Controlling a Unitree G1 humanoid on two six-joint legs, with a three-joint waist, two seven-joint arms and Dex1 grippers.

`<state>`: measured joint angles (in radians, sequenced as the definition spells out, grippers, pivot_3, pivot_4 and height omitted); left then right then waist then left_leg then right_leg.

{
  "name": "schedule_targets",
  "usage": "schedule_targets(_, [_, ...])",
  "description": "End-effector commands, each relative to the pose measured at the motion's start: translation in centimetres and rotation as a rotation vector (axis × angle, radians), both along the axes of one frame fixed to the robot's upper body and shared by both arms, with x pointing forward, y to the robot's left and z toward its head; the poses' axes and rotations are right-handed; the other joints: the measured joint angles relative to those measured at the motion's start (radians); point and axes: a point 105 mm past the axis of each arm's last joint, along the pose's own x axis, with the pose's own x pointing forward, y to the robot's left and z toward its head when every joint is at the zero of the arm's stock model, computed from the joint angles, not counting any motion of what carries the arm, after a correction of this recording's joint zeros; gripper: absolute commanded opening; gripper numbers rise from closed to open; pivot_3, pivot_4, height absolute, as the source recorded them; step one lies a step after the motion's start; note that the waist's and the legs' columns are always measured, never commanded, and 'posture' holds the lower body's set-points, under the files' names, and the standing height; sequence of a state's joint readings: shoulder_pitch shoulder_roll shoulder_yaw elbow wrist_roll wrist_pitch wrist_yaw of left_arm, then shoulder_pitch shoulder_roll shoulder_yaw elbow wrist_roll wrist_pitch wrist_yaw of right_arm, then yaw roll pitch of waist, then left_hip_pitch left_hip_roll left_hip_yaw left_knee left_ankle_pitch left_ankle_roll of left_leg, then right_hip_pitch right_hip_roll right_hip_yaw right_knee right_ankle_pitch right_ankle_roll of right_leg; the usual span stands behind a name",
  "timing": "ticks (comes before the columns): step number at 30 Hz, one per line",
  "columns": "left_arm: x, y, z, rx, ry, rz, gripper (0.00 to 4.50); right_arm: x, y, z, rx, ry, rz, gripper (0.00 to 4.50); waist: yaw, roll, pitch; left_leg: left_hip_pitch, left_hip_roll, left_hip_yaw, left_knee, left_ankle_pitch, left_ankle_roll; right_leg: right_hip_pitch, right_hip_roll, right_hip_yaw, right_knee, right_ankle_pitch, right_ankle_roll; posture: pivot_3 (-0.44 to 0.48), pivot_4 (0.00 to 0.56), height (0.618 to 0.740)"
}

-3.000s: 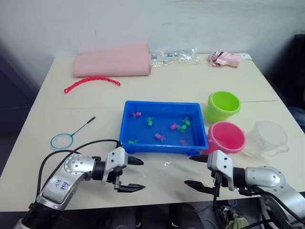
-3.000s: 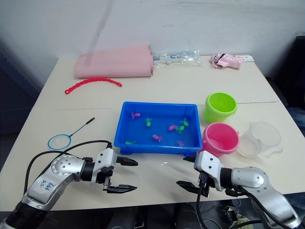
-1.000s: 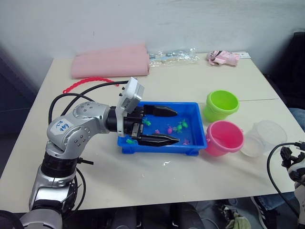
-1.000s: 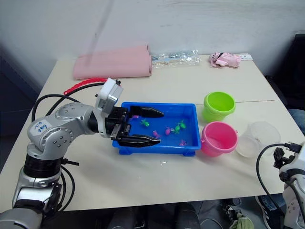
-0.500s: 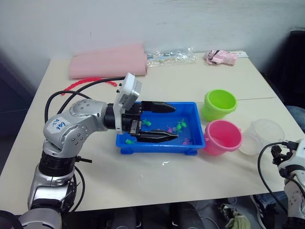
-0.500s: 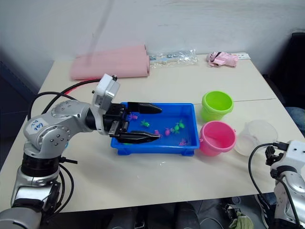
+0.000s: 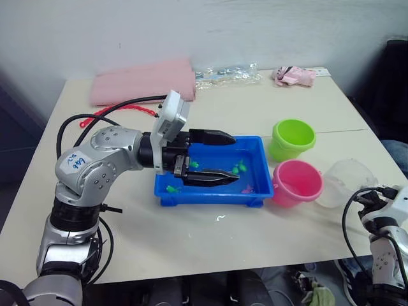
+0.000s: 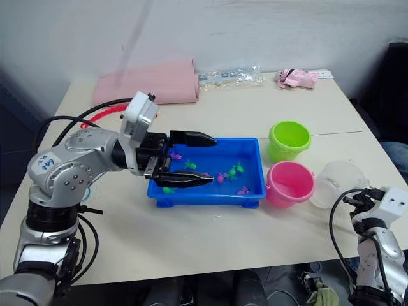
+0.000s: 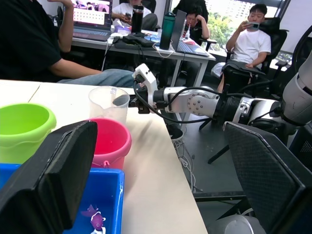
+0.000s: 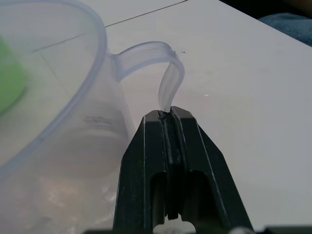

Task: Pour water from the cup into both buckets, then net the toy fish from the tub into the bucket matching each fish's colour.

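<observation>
Pinching the thin clear handle of the cup (image 10: 58, 122), the right gripper (image 10: 168, 119) had its two black fingers pressed together on the handle's lower end, at the near right corner of the desk (image 8: 210, 248). The cup stood upright on the desk just right of the pink bucket (image 8: 291, 183), which sat just beside the right end of the tub (image 8: 204, 194). The lime green bucket (image 8: 288, 141) stood just behind the pink one, off the tub's far right corner.

The tub lay near the middle of the desk, with small pink and green toy fish (image 8: 231, 171) scattered inside it, mostly toward its right half. The left gripper (image 8: 201, 159) hung over the tub's left half with its fingers spread wide apart and empty, one finger above the tub's far rim and the other lower, over the near side of the tub. In the left wrist view one purple-pink fish (image 9: 96, 220) showed inside the tub between those open fingers.

Farther back from the tub, a red beaded chain (image 7: 127, 109) lay partly hidden behind the left arm. Beyond it a folded pink cloth (image 8: 150, 83) rested along the far edge of the desk, with a clear plastic bag (image 8: 229, 76) to its right and a small pink bundle (image 8: 296, 78) at the far right corner.
</observation>
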<state>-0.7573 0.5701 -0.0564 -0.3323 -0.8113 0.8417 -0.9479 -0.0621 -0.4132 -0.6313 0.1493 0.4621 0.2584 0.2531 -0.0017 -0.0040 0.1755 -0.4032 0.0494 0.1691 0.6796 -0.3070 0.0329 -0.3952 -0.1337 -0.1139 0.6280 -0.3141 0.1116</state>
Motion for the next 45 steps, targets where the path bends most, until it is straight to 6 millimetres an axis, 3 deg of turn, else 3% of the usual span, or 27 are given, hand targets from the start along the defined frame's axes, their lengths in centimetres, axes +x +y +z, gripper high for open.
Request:
schedule_targets(1, [0.0,0.3,0.1,0.017,-0.037,-0.001,4.5,-0.8,-1.0,4.3,0.0,-0.175,-0.034,0.05,0.0,0.0,0.0,0.0,0.0,0.0,0.0,0.0,0.0,0.0,0.0,0.0,0.0,0.0,0.0,0.0,0.15,0.738])
schedule_targets(8, [0.2,0.2,-0.5,0.022,-0.033,-0.011,4.5,-1.6,-0.1,8.0,-0.114,-0.207,0.01,0.05,-0.001,0.001,0.001,0.0,0.0,0.0,0.0,0.0,0.0,0.0,0.0,0.0,0.0,0.0,0.0,0.0,0.15,0.738])
schedule_targets(15, [0.5,0.1,-0.9,0.018,-0.03,-0.02,4.5,-1.9,-0.1,8.7,-0.107,-0.208,0.003,0.05,0.0,0.002,0.001,0.0,0.0,0.0,0.0,0.0,0.0,-0.001,0.0,0.001,0.0,0.0,0.0,0.0,0.15,0.738])
schedule_targets(26, [0.5,0.4,-1.3,0.031,-0.03,-0.015,4.5,-2.1,0.7,5.7,-0.008,-0.136,-0.007,0.05,0.001,0.003,0.001,0.0,0.0,0.001,0.0,0.0,0.0,-0.001,0.0,0.001,0.0,0.0,0.0,0.0,0.15,0.738])
schedule_targets(37, [0.4,0.4,-1.4,0.037,-0.025,-0.017,4.5,-3.8,1.7,2.0,0.054,-0.021,-0.064,0.05,0.0,0.003,0.001,0.0,0.0,0.001,0.0,0.0,0.0,-0.001,0.0,0.001,0.0,0.0,0.0,0.0,0.15,0.738])
schedule_targets(45, [0.4,0.3,-1.4,0.036,-0.022,-0.024,4.5,-4.8,2.3,1.3,0.069,0.006,-0.078,0.05,-0.001,0.003,0.001,0.0,0.0,0.001,0.0,0.0,0.0,-0.001,0.0,0.002,0.0,0.0,0.0,0.0,0.15,0.738])
